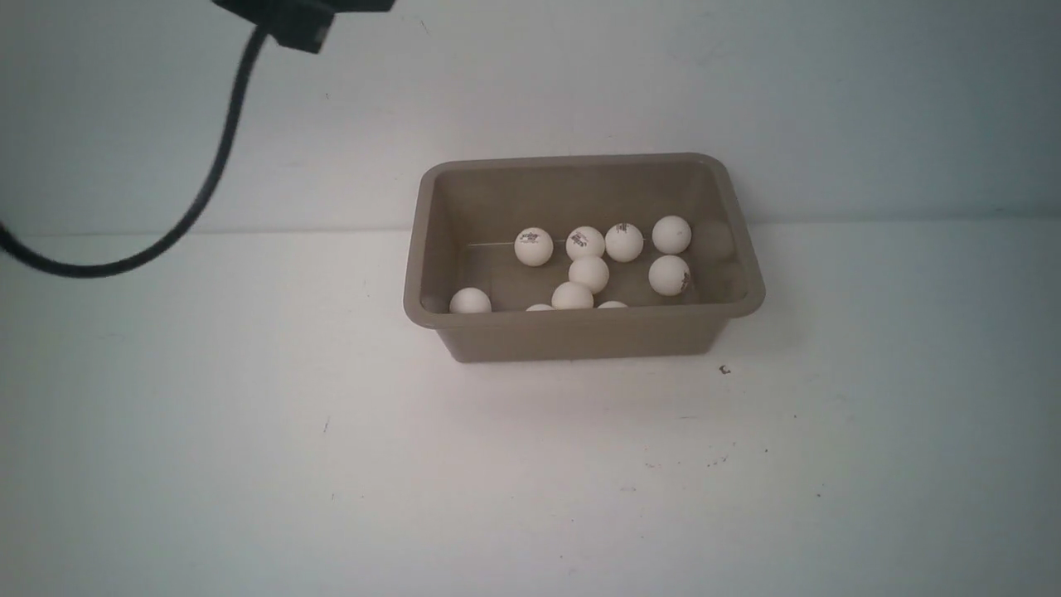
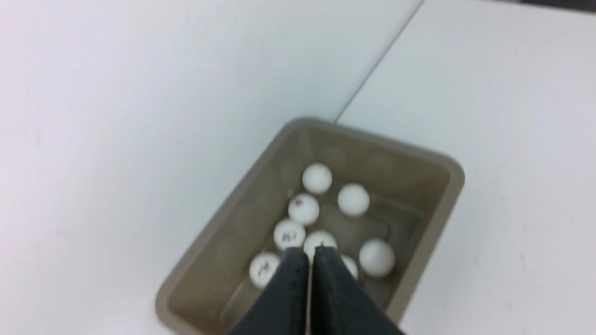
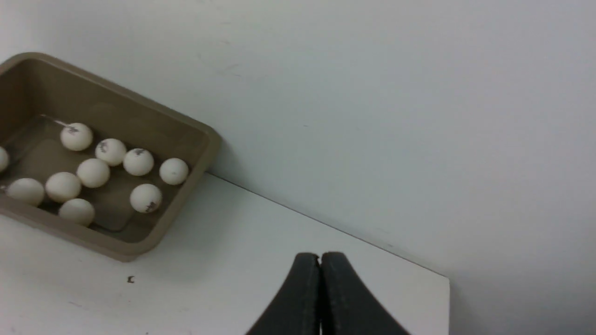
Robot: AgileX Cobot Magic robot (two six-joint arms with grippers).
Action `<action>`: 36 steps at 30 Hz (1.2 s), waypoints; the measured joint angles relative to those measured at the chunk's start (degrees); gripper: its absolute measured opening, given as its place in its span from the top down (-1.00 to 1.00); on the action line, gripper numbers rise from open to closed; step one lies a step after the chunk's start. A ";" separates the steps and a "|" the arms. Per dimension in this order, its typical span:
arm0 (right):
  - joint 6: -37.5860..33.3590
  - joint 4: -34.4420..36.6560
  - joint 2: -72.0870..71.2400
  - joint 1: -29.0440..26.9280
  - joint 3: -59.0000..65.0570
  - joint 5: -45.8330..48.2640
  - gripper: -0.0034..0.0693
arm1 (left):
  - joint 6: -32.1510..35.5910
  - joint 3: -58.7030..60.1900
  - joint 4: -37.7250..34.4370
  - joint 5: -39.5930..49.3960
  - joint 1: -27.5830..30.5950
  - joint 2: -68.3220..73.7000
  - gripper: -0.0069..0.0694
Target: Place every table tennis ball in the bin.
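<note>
Light is soft and even, a little dim, with a cool grey cast on the table and wall. The front view darkens toward its corners. The bin throws a faint, diffuse shadow on the table just before it and to its right; its inner walls carry pale reflections of the balls. No harsh glare. The left wrist view is smeared with blur, ball logos unreadable; the right wrist view is sharper, slightly soft.

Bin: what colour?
Taupe, a plain grey-brown with no pattern. The bin shows best in the front view.
</note>
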 joint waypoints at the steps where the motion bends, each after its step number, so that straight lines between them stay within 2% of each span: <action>1: 0.23 -0.12 -3.89 -1.07 4.98 -2.77 0.95 | -0.24 1.10 0.63 0.36 0.57 -1.22 0.83; 5: 0.79 -0.12 -13.35 -2.69 23.92 -11.49 0.95 | 0.26 11.51 0.25 -2.46 2.85 -8.61 0.83; 6: 0.78 -0.12 -14.18 -2.74 25.40 -12.26 0.95 | 0.50 12.24 -0.02 -3.06 3.08 -9.50 0.83; 7: 1.06 -0.07 -15.59 -2.85 30.49 -13.70 0.95 | 2.15 19.53 -1.86 -6.08 3.83 -13.20 0.83; 12: 3.52 -0.07 -17.41 -2.98 38.60 -17.82 0.95 | 9.65 40.59 -9.65 -16.45 4.29 -23.69 0.83; 15: 4.10 -0.07 -17.53 -2.98 40.34 -19.55 0.95 | 12.92 46.54 -12.79 -20.04 4.29 -27.02 0.83; 16: 4.27 -0.07 -17.59 -2.98 41.91 -20.40 0.95 | 15.74 52.05 -15.97 -22.79 4.28 -30.04 0.83; 21: 4.73 -0.32 -18.76 -2.98 45.54 -22.37 0.95 | 19.13 58.81 -19.00 -26.40 4.29 -36.04 0.83; 31: 6.93 -2.57 -31.82 -2.98 53.76 -24.16 0.95 | 19.69 70.47 -20.83 -28.69 4.29 -46.89 0.83; 36: 10.56 -2.57 -35.61 -2.98 56.95 -23.94 0.95 | 19.70 74.76 -25.11 -29.93 4.28 -52.72 0.83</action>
